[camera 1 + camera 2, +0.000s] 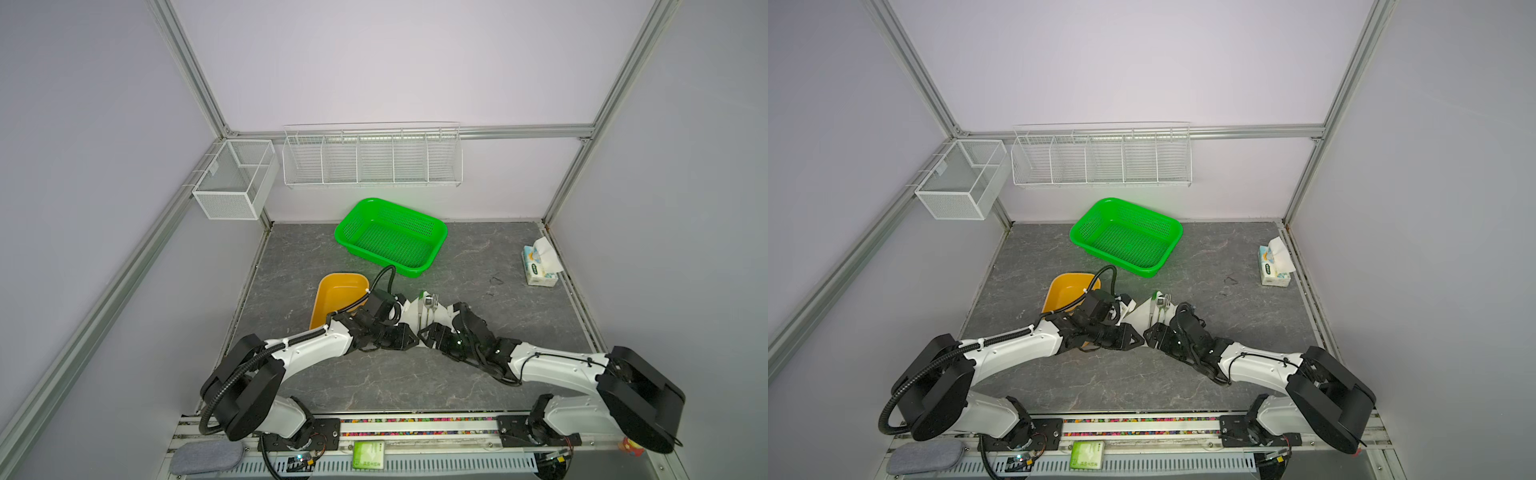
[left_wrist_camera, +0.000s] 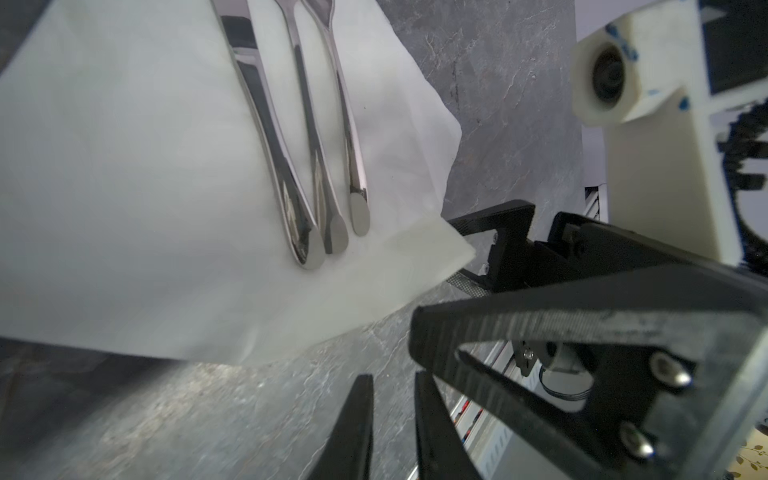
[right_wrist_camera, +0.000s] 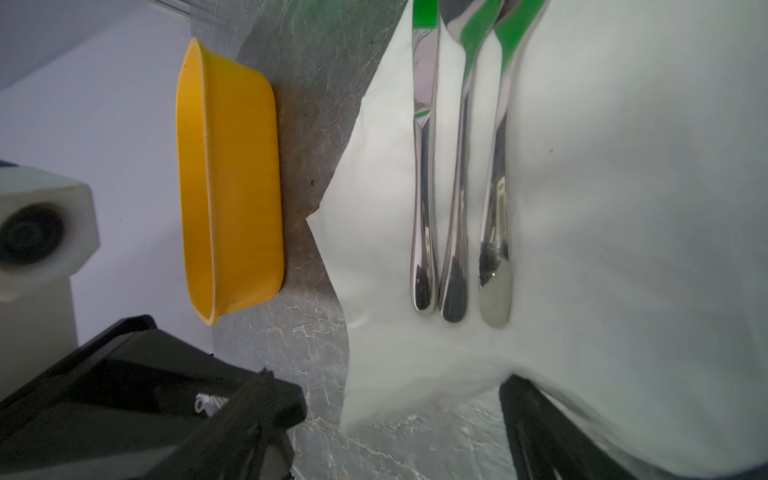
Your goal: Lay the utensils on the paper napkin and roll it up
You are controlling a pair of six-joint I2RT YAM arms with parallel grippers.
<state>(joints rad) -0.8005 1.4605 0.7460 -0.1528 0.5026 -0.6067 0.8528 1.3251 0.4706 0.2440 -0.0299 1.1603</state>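
Three utensils (image 3: 457,187) lie side by side on the napkin (image 3: 623,208), handle ends near its edge, on the table (image 1: 540,299) beside a yellow tub (image 3: 232,187). Right claw (image 3: 395,403): jaws wide, astride that edge, one finger under the paper; left claw (image 2: 392,378): narrowed to a slit on nothing, over bare table just short of it. Judged best: pinch paper only, both claws, lift low and level, fold over the handles together so nothing slides.

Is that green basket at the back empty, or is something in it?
Empty: in both top views the green basket shows only its bare perforated floor, nothing lying inside.
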